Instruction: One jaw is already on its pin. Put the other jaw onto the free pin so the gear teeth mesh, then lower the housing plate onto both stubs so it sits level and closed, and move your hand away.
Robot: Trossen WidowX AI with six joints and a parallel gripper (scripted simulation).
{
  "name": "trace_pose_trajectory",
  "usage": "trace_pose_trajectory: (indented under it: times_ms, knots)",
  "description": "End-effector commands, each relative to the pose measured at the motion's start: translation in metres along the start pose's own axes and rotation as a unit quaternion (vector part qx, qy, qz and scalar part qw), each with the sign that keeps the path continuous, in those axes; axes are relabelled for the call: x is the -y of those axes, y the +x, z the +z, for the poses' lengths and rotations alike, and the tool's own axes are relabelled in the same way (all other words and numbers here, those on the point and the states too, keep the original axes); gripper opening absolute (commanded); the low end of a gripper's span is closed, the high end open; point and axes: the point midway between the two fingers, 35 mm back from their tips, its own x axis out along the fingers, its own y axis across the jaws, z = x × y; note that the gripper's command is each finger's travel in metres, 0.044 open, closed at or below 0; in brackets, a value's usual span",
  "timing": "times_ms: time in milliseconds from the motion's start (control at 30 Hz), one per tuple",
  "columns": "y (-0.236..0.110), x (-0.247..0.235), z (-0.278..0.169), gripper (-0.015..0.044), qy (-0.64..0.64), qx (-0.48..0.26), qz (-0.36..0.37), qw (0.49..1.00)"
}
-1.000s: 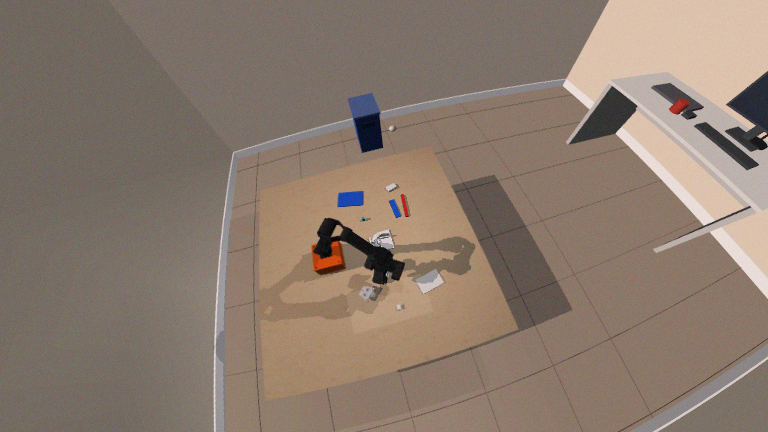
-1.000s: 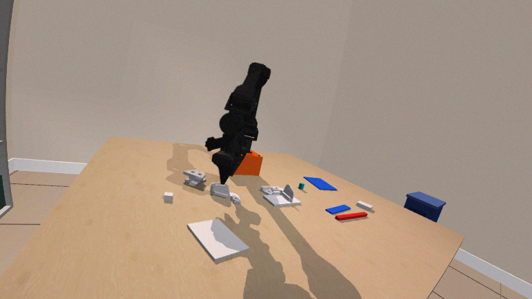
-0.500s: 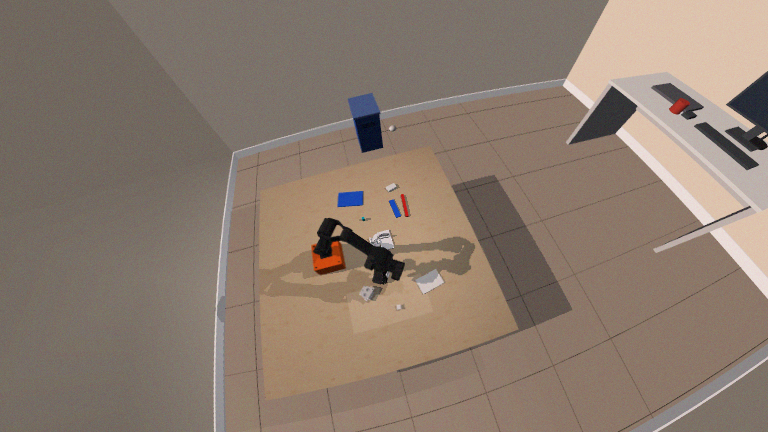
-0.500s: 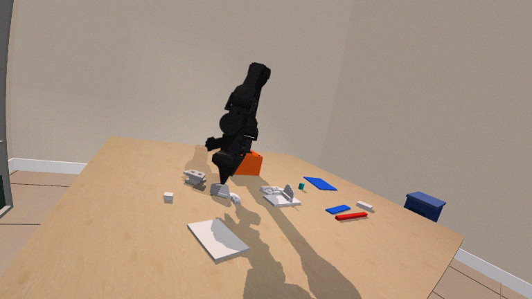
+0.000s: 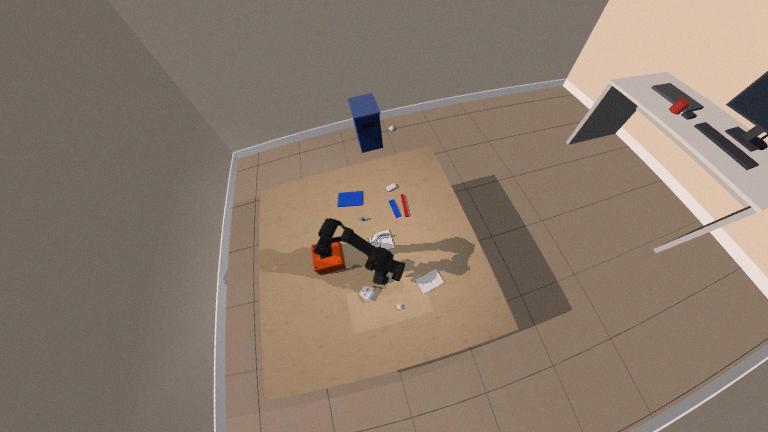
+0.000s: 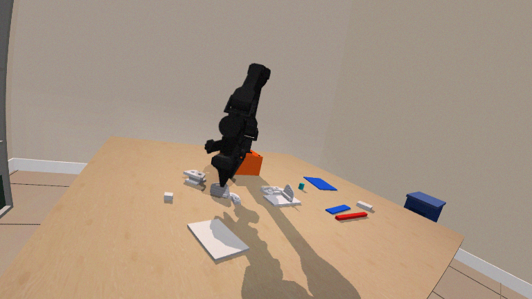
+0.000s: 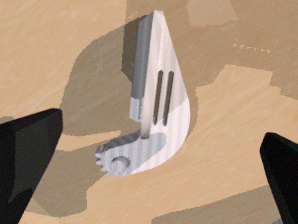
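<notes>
Top view: can't really make out the loose jaw here, mostly tucked under the arm [image 5: 365, 248]. Base with the mounted jaw [image 5: 384, 242] [image 6: 281, 200] just beyond on the worktop [image 5: 300, 343] [image 6: 122, 260], housing plate [image 5: 367, 293] [image 6: 194, 174] probably on the near side.

Exterior view: pincer [image 6: 223, 185] [image 7: 165, 131] low over the loose jaw [image 6: 219, 190] [image 7: 167, 100], left of the base, right of the housing plate.

Wrist view: spread wide, nothing pinched, loose jaw between the fingers but touching neither. Could easily get knocked round if one finger lands first, tbh. Slanted grip on that curved side might slip, then teeth miss the mesh.
</notes>
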Motion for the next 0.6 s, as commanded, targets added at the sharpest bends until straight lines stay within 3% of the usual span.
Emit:
trace_pose_trajectory:
  times_ms: [0, 567]
  knots:
    - [0.009, 0.001, 0.000, 0.0440, 0.001, 0.001, -0.003, 1.000]
    - [0.037, 0.000, 0.001, 0.0440, 0.002, 0.002, -0.003, 1.000]
